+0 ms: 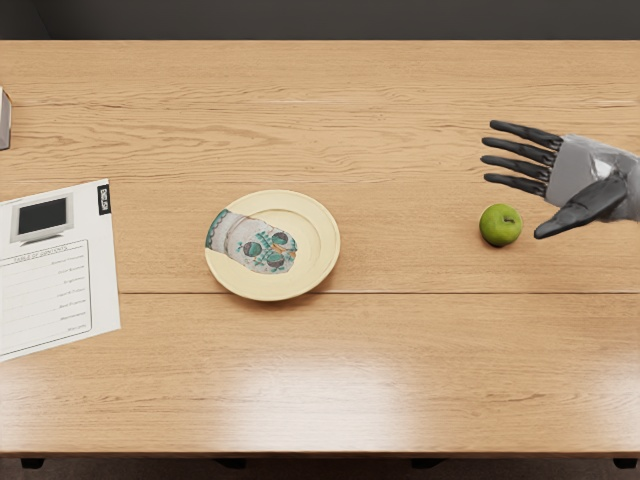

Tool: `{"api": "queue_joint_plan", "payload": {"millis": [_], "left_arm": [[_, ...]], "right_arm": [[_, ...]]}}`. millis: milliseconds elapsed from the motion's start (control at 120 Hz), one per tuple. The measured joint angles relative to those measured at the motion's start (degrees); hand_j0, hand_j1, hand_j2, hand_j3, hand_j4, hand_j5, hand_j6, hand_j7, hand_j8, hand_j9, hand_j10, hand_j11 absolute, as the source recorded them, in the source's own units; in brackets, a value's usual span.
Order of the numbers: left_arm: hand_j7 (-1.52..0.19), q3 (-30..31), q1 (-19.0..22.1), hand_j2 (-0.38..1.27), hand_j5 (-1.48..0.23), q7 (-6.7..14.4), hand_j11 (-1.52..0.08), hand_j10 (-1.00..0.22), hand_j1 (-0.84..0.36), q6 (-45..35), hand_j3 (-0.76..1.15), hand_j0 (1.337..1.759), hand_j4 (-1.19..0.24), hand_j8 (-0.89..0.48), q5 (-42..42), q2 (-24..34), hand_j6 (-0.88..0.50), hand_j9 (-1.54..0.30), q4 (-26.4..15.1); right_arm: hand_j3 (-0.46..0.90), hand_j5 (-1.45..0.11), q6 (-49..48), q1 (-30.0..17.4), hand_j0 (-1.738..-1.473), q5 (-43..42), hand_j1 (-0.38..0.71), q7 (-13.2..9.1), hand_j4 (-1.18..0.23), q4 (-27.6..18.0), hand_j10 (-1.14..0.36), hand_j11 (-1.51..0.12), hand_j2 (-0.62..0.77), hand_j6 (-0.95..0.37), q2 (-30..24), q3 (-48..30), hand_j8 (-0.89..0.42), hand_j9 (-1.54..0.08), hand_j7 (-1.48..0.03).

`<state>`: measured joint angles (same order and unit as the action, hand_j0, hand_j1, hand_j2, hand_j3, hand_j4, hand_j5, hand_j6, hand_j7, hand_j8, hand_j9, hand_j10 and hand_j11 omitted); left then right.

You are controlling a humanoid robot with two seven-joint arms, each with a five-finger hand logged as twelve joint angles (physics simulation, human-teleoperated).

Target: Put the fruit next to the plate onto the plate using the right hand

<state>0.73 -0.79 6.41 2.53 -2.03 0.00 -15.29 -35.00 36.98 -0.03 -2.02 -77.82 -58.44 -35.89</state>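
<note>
Nearest the camera, the front strip of the wooden table [320, 400] is shown as bare planks with a soft sheen. At the far left edge, toward the back, a small grey object [3, 118] is cut off by the frame and cannot be identified. Below it, a printed sheet [55, 270] is laid flat at a slight tilt and is partly cut off by the same edge. A picture of a computer monitor is printed near its top, with lines of text beneath that are too small to be read.

Left of the table's middle, a round cream plate [318, 235] is set flat on the wood, and a skull pattern in teal and orange is painted on its left half. Well to the right of the plate, a green apple [501, 224] is seen resting on the bare wood, stem upward.

Just beside the apple, to its right, the right hand [572, 175] is held, its arm entering from the right edge. Its four fingers [520, 150] are stretched straight and spread, pointed leftward. The thumb [575, 215] is extended below them toward the fruit, with a small gap left between. Nothing is gripped.
</note>
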Motion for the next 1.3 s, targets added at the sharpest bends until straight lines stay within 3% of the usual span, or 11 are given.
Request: {"api": "queue_joint_plan", "payload": {"millis": [100, 175, 300, 333, 442, 558, 650, 825, 1050, 1300], "left_arm": [[0.0, 0.0, 0.0, 0.0, 0.0, 0.0, 0.0, 0.0, 0.35, 0.0, 0.0, 1.658, 0.0, 0.0, 0.0, 0.0, 0.0, 0.0, 0.0], [0.0, 0.0, 0.0, 0.0, 0.0, 0.0, 0.0, 0.0, 0.35, 0.0, 0.0, 1.658, 0.0, 0.0, 0.0, 0.0, 0.0, 0.0, 0.0], [0.0, 0.0, 0.0, 0.0, 0.0, 0.0, 0.0, 0.0, 0.35, 0.0, 0.0, 1.658, 0.0, 0.0, 0.0, 0.0, 0.0, 0.0, 0.0], [0.0, 0.0, 0.0, 0.0, 0.0, 0.0, 0.0, 0.0, 0.35, 0.0, 0.0, 1.658, 0.0, 0.0, 0.0, 0.0, 0.0, 0.0, 0.0], [0.0, 0.0, 0.0, 0.0, 0.0, 0.0, 0.0, 0.0, 0.35, 0.0, 0.0, 1.658, 0.0, 0.0, 0.0, 0.0, 0.0, 0.0, 0.0], [0.0, 0.0, 0.0, 0.0, 0.0, 0.0, 0.0, 0.0, 0.35, 0.0, 0.0, 1.658, 0.0, 0.0, 0.0, 0.0, 0.0, 0.0, 0.0], [0.0, 0.0, 0.0, 0.0, 0.0, 0.0, 0.0, 0.0, 0.35, 0.0, 0.0, 1.658, 0.0, 0.0, 0.0, 0.0, 0.0, 0.0, 0.0], [0.0, 0.0, 0.0, 0.0, 0.0, 0.0, 0.0, 0.0, 0.35, 0.0, 0.0, 1.658, 0.0, 0.0, 0.0, 0.0, 0.0, 0.0, 0.0], [0.0, 0.0, 0.0, 0.0, 0.0, 0.0, 0.0, 0.0, 0.35, 0.0, 0.0, 1.658, 0.0, 0.0, 0.0, 0.0, 0.0, 0.0, 0.0], [0.0, 0.0, 0.0, 0.0, 0.0, 0.0, 0.0, 0.0, 0.35, 0.0, 0.0, 1.658, 0.0, 0.0, 0.0, 0.0, 0.0, 0.0, 0.0]], "right_arm": [[0.0, -0.05, 0.0, 0.6, -1.658, -0.1, -0.31, -1.2, -0.04, -0.2, -0.04, -0.05, 0.0, -0.03, 0.8, -0.8, -0.04, -0.05, -0.05], [0.0, -0.05, 0.0, 0.9, -1.658, -2.3, -0.31, -4.7, -0.03, -1.6, -0.03, -0.05, 0.0, -0.03, 0.3, -1.5, -0.03, -0.05, -0.05], [0.0, -0.04, 1.8, 5.0, -1.658, -18.5, -0.31, -8.6, -0.03, -6.1, -0.03, -0.04, 0.0, -0.03, 0.7, -2.3, -0.03, -0.04, -0.04], [0.0, -0.04, 3.9, 6.3, -1.658, -23.0, -0.31, -10.4, -0.03, -6.7, -0.03, -0.04, 0.0, -0.03, 1.1, -2.3, -0.03, -0.04, -0.04], [0.0, -0.05, 14.4, 8.9, -1.658, -36.4, -0.31, -19.3, -0.04, -8.0, -0.04, -0.05, -0.01, -0.04, 4.1, -1.7, -0.04, -0.05, -0.05], [0.0, -0.04, 31.6, 9.6, -1.658, -45.4, -0.31, -23.6, -0.04, -10.4, -0.03, -0.04, 0.0, -0.04, 5.8, 3.4, -0.04, -0.04, -0.04], [0.0, -0.06, 40.7, 9.7, -1.658, -48.3, -0.29, -24.8, -0.05, -11.0, -0.05, -0.06, -0.01, -0.05, 7.7, 6.7, -0.05, -0.06, -0.06], [0.0, -0.11, 49.6, 9.5, -1.658, -54.4, -0.25, -25.5, -0.09, -9.3, -0.09, -0.11, -0.01, -0.09, 14.1, 10.5, -0.09, -0.11, -0.11], [0.0, -0.15, 55.0, 9.3, -1.658, -58.6, -0.21, -25.6, -0.12, -8.0, -0.12, -0.15, -0.02, -0.12, 16.3, 15.4, -0.12, -0.15, -0.15], [0.0, -0.31, 55.9, 9.2, -1.658, -59.4, -0.06, -25.7, -0.24, -7.5, -0.24, -0.31, -0.04, -0.24, 16.9, 16.7, -0.24, -0.31, -0.31]]}}
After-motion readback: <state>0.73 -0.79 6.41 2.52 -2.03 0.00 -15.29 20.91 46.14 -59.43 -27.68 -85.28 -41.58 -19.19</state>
